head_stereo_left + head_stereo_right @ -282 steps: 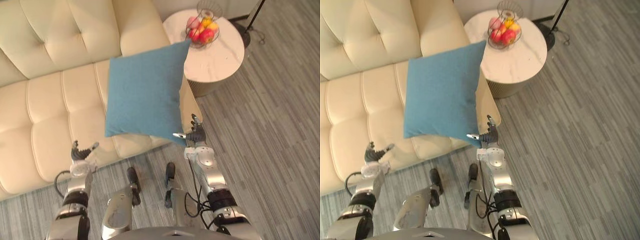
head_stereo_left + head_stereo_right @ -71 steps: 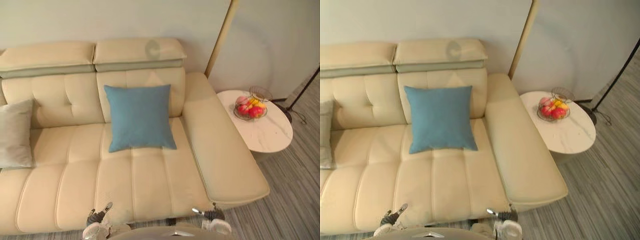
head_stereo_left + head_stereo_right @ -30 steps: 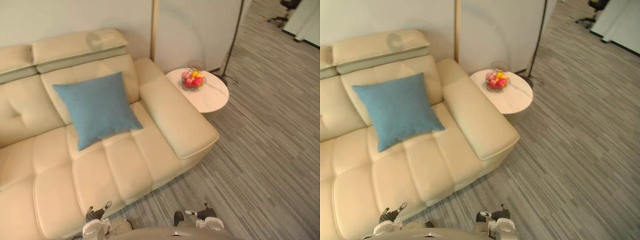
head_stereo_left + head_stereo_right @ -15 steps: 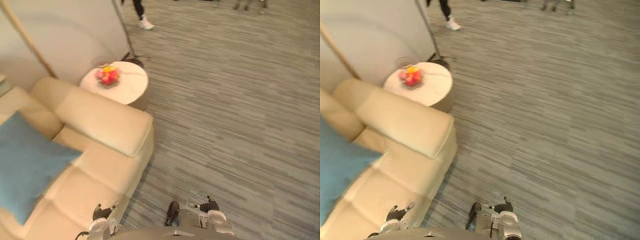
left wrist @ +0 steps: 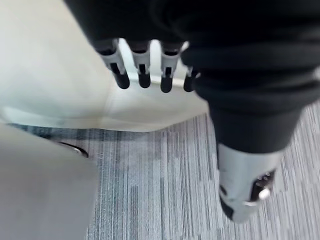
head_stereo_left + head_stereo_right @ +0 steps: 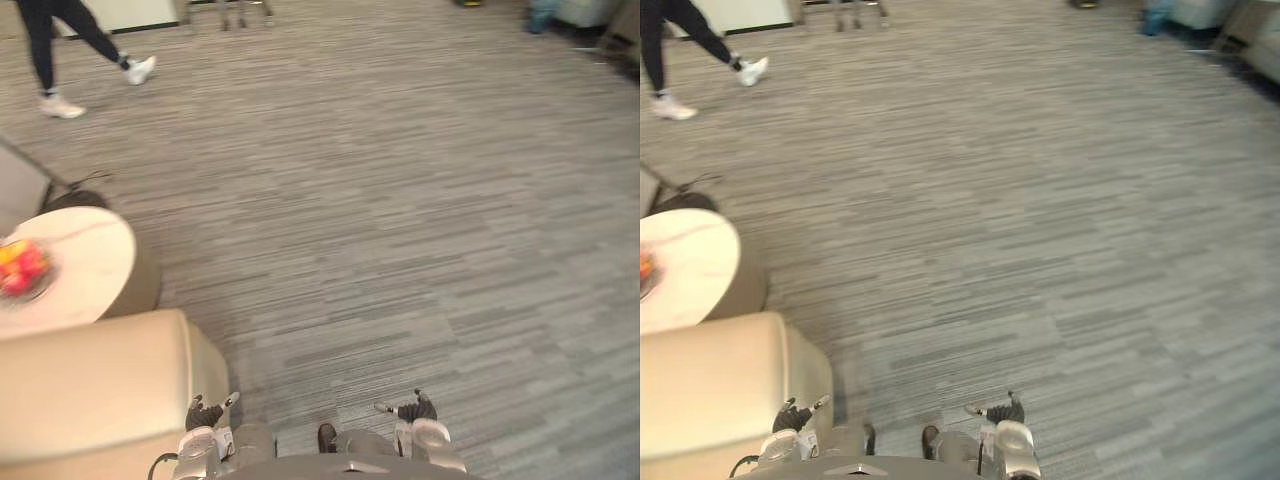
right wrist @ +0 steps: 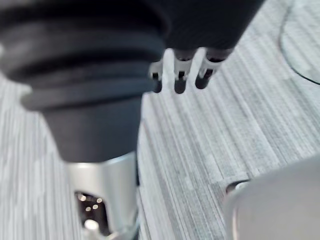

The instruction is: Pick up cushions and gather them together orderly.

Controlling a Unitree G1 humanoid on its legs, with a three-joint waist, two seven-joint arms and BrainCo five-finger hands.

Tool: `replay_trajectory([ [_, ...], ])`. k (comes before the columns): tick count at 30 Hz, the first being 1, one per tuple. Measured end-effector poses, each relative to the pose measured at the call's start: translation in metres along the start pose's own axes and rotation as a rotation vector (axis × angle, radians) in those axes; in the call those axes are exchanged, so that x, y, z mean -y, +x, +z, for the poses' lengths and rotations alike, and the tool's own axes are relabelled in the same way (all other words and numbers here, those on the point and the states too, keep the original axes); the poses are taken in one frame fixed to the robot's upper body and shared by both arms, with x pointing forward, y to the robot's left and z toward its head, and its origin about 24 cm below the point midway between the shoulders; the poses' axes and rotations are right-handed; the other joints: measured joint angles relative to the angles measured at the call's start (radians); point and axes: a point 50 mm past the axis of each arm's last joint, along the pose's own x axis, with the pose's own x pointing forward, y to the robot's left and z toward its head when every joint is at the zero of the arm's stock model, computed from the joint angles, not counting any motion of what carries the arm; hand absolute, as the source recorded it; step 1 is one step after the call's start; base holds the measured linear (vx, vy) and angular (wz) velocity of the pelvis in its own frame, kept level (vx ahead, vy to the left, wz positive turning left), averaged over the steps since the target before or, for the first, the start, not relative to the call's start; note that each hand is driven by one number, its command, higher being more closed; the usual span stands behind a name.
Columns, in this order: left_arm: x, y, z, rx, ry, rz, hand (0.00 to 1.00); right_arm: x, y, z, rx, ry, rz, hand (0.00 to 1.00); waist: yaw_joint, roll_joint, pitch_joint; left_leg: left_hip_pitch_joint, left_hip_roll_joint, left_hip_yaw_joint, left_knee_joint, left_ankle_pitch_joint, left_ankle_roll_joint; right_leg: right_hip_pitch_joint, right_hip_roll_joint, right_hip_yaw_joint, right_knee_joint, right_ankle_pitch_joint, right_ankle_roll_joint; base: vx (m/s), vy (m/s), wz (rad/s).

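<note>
Grey striped floor (image 6: 400, 200) takes up most of the head views, from the top edge down to the bottom. A cream sofa (image 6: 90, 390) end sits in the lower left corner. Just above it, at the left edge, stands a round white table (image 6: 85, 255), close beside the sofa. A person's legs (image 6: 60, 35) in dark trousers and white shoes stride across the upper left corner, well apart from the table. A bowl of red and yellow fruit (image 6: 20, 270) rests on the table at the left edge.

The left hand (image 6: 203, 413) shows at the bottom left of centre, right by the sofa's corner; its fingers (image 5: 142, 70) hang straight and loose, grasping nothing. The right hand (image 6: 412, 410) shows at the bottom right of centre over the floor, fingers (image 7: 180, 75) likewise relaxed and empty. Where the cushions lie cannot be told.
</note>
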Motion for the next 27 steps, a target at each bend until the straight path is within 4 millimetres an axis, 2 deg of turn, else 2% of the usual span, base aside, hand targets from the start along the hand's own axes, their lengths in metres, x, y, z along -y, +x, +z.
replay_trajectory([
  [1, -0.001, 0.001, 0.002, 0.004, 0.007, 0.001, 0.00, -0.004, -0.001, -0.001, -0.009, 0.017, 0.008, 0.00, 0.004, -0.010, 0.001, 0.021, 0.002, 0.057, -0.008, -0.002, 0.003, -0.012, -0.046, -0.046, 0.000, 0.034, 0.027, 0.17, 0.222, -1.52],
  [2, 0.001, 0.002, 0.004, 0.007, 0.011, -0.005, 0.00, -0.007, -0.002, -0.001, -0.008, 0.024, 0.015, 0.00, -0.001, -0.010, 0.005, 0.041, 0.010, 0.098, -0.004, -0.004, 0.007, -0.018, -0.070, -0.118, -0.003, 0.055, 0.040, 0.13, 0.136, -1.36],
  [3, 0.002, 0.002, 0.002, -0.001, 0.019, -0.010, 0.00, -0.009, -0.002, -0.001, -0.009, 0.027, 0.020, 0.00, -0.002, -0.005, 0.007, 0.066, 0.017, 0.138, -0.016, -0.004, 0.008, -0.020, -0.085, -0.195, -0.012, 0.068, 0.034, 0.11, 0.089, -1.46],
  [4, 0.005, 0.001, 0.000, -0.009, 0.041, -0.023, 0.00, -0.011, 0.000, 0.003, -0.009, 0.041, 0.027, 0.00, -0.001, 0.004, 0.005, 0.121, 0.022, 0.205, -0.067, -0.003, 0.010, -0.009, -0.124, -0.351, -0.036, 0.061, 0.023, 0.11, 0.022, -1.22],
  [5, 0.006, 0.001, -0.001, -0.008, 0.056, -0.030, 0.00, -0.013, 0.001, 0.006, -0.005, 0.045, 0.031, 0.00, -0.003, 0.005, 0.005, 0.138, 0.020, 0.234, -0.086, -0.003, 0.010, -0.004, -0.157, -0.448, -0.043, 0.049, 0.006, 0.12, 0.013, -1.15],
  [6, 0.007, 0.001, 0.000, -0.005, 0.082, -0.041, 0.00, -0.015, 0.001, 0.005, -0.013, 0.047, 0.037, 0.00, -0.009, 0.003, 0.005, 0.151, 0.014, 0.257, -0.097, -0.004, 0.008, 0.001, -0.193, -0.554, -0.053, 0.062, -0.026, 0.15, -0.013, -0.81],
  [7, 0.008, 0.002, 0.001, -0.005, 0.094, -0.046, 0.00, -0.014, 0.002, 0.005, -0.021, 0.048, 0.033, 0.00, -0.020, 0.005, 0.007, 0.156, 0.019, 0.255, -0.093, -0.003, 0.007, 0.005, -0.179, -0.589, -0.068, 0.085, -0.042, 0.13, -0.032, -0.88],
  [8, 0.010, 0.002, -0.001, -0.015, 0.107, -0.056, 0.00, -0.009, 0.005, 0.007, -0.013, 0.039, 0.025, 0.00, -0.020, 0.029, 0.013, 0.161, 0.025, 0.254, -0.094, -0.003, 0.008, 0.016, -0.154, -0.597, -0.102, 0.116, -0.054, 0.11, -0.050, -0.71],
  [9, 0.012, 0.002, -0.002, -0.022, 0.108, -0.062, 0.00, -0.007, 0.006, 0.006, -0.015, 0.032, 0.019, 0.00, -0.021, 0.039, 0.015, 0.162, 0.029, 0.255, -0.097, 0.000, 0.011, 0.026, -0.142, -0.588, -0.127, 0.126, -0.058, 0.12, -0.036, -0.76],
  [11, 0.016, 0.000, -0.007, -0.040, 0.112, -0.078, 0.00, 0.007, 0.011, 0.004, -0.036, 0.009, -0.009, 0.00, -0.017, 0.068, 0.016, 0.190, 0.029, 0.274, -0.122, 0.014, 0.006, 0.050, -0.083, -0.514, -0.240, 0.167, -0.059, 0.14, 0.010, -1.00],
  [13, 0.015, 0.000, -0.009, -0.051, 0.117, -0.076, 0.00, 0.013, 0.012, 0.003, -0.046, 0.027, -0.025, 0.00, -0.022, 0.070, 0.018, 0.186, 0.041, 0.282, -0.057, 0.015, 0.005, 0.076, -0.064, -0.479, -0.277, 0.176, -0.057, 0.11, 0.034, -0.77],
  [14, 0.014, 0.001, -0.007, -0.047, 0.118, -0.074, 0.00, 0.016, 0.011, -0.003, -0.059, 0.034, -0.042, 0.00, -0.021, 0.067, 0.026, 0.147, 0.071, 0.281, 0.107, 0.016, 0.001, 0.113, -0.049, -0.447, -0.303, 0.178, -0.056, 0.11, 0.018, -0.63],
  [16, 0.013, 0.001, -0.007, -0.044, 0.112, -0.073, 0.00, 0.020, 0.011, -0.003, -0.056, 0.029, -0.054, 0.00, -0.018, 0.076, 0.035, 0.100, 0.112, 0.275, 0.276, 0.031, -0.015, 0.145, -0.030, -0.413, -0.319, 0.178, -0.057, 0.08, 0.016, -0.59],
  [17, 0.014, 0.001, -0.003, -0.029, 0.104, -0.075, 0.00, 0.021, 0.012, -0.001, -0.051, 0.025, -0.060, 0.00, -0.011, 0.080, 0.051, 0.036, 0.138, 0.232, 0.431, 0.026, 0.005, 0.172, -0.011, -0.373, -0.329, 0.165, -0.071, 0.08, 0.093, -0.94],
  [18, 0.017, 0.001, -0.001, -0.020, 0.090, -0.080, 0.00, 0.022, 0.013, 0.003, -0.040, 0.032, -0.073, 0.00, 0.007, 0.095, 0.055, -0.013, 0.129, 0.181, 0.514, -0.033, 0.020, 0.181, 0.001, -0.329, -0.332, 0.155, -0.081, 0.11, 0.146, -1.19],
  [19, 0.018, 0.001, 0.003, -0.006, 0.087, -0.084, 0.00, 0.020, 0.013, 0.006, -0.037, 0.051, -0.073, 0.00, 0.012, 0.099, 0.057, -0.066, 0.110, 0.145, 0.534, -0.068, 0.022, 0.191, 0.003, -0.298, -0.339, 0.153, -0.083, 0.09, 0.138, -1.02],
  [20, 0.018, 0.001, 0.003, -0.002, 0.087, -0.084, 0.00, 0.019, 0.013, 0.006, -0.038, 0.058, -0.071, 0.00, 0.013, 0.098, 0.060, -0.089, 0.100, 0.134, 0.527, -0.080, 0.022, 0.199, 0.002, -0.282, -0.345, 0.153, -0.083, 0.10, 0.119, -0.99],
  [23, 0.019, 0.001, 0.011, 0.032, 0.085, -0.086, 0.00, 0.016, 0.011, 0.000, -0.057, 0.075, -0.067, 0.00, 0.026, 0.095, 0.063, -0.181, 0.062, 0.101, 0.330, -0.085, 0.023, 0.237, -0.016, -0.212, -0.364, 0.137, -0.060, 0.13, 0.145, -0.70],
  [26, 0.019, 0.001, 0.013, 0.041, 0.083, -0.088, 0.00, 0.019, 0.011, -0.001, -0.064, 0.093, -0.079, 0.00, 0.034, 0.094, 0.063, -0.192, 0.030, 0.064, 0.052, -0.012, 0.000, 0.249, -0.045, -0.160, -0.378, 0.120, -0.032, 0.18, 0.203, -0.70],
  [27, 0.018, 0.001, 0.013, 0.040, 0.080, -0.084, 0.00, 0.018, 0.010, -0.002, -0.065, 0.094, -0.077, 0.00, 0.035, 0.093, 0.064, -0.190, 0.029, 0.063, -0.002, 0.053, -0.008, 0.253, -0.052, -0.133, -0.384, 0.112, -0.018, 0.33, 0.271, -0.76],
])
